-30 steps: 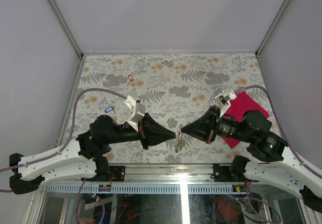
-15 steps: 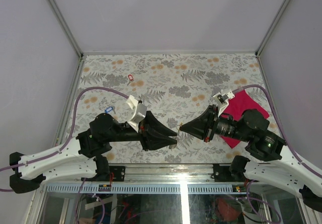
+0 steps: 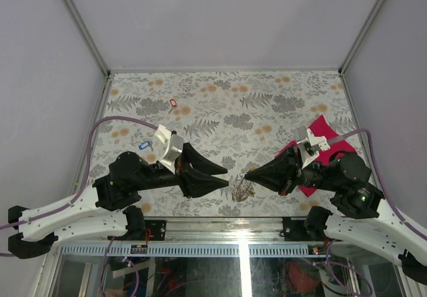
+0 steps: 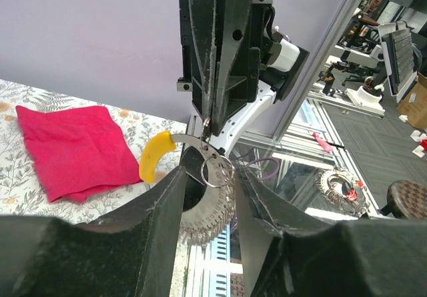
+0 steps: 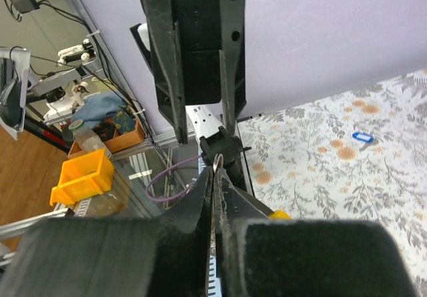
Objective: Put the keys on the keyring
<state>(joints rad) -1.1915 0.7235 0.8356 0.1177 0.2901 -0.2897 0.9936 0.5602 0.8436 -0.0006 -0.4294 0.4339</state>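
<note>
My right gripper (image 3: 247,175) is shut on the keyring (image 3: 241,191), a thin silvery loop that dangles with its chain below the tip, near the table's front edge. In the left wrist view the keyring (image 4: 215,170) hangs between my left gripper's open fingers (image 4: 160,203) without touching them. A yellow key (image 4: 155,155) sticks out beside the ring under the right gripper's tip (image 4: 206,121). My left gripper (image 3: 225,178) stands open just left of the ring. A red key (image 3: 173,102) lies toward the back, left of the middle, and a blue-headed key (image 3: 145,145) lies left of my left arm.
A magenta cloth (image 3: 325,143) lies at the right, partly under my right arm. The table's metal front rail (image 3: 220,223) runs a little in front of the dangling ring. Purple cables (image 3: 120,122) loop over both arms.
My left gripper has opened, let go of the ring and drawn back very slightly to the left. My right arm has turned a little, still carrying the keyring.
</note>
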